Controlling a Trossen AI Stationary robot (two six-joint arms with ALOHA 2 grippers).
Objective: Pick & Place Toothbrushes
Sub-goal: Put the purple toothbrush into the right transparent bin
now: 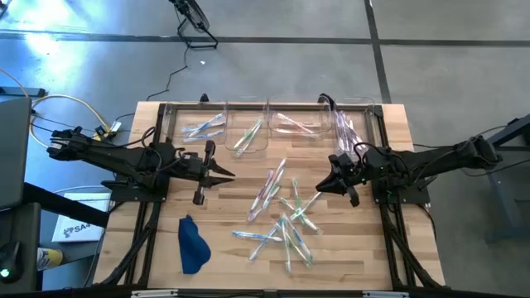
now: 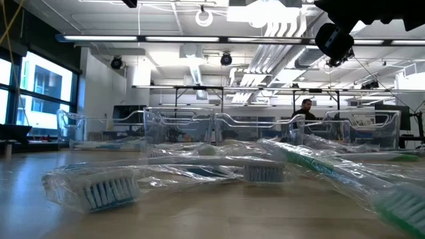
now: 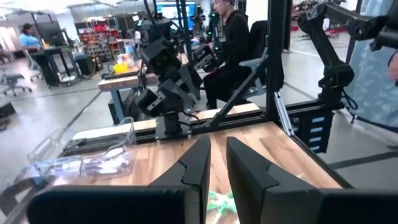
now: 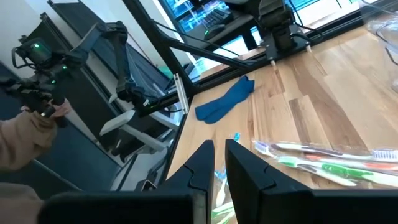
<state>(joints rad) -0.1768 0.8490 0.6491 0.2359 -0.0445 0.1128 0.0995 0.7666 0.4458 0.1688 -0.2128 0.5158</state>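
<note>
Several wrapped toothbrushes [image 1: 281,217] lie loose and crossing each other on the wooden table's middle; the low view shows them close up [image 2: 199,166]. More toothbrushes lie in the clear bins [image 1: 248,132] along the far edge. My left gripper [image 1: 230,174] hovers left of the pile, pointing level toward the right, its fingers [image 3: 198,163] close together and empty. My right gripper [image 1: 321,189] hovers at the pile's right side, pointing left, also shut and empty [image 4: 219,146], with toothbrushes [image 4: 323,158] on the table below it.
A dark blue cloth [image 1: 192,244] lies near the front left, also in the right wrist view [image 4: 225,101]. Black frame rails [image 1: 153,165] run along both table sides. A seated person [image 3: 233,43] and a sleeve and hand [image 4: 25,137] show beyond the table.
</note>
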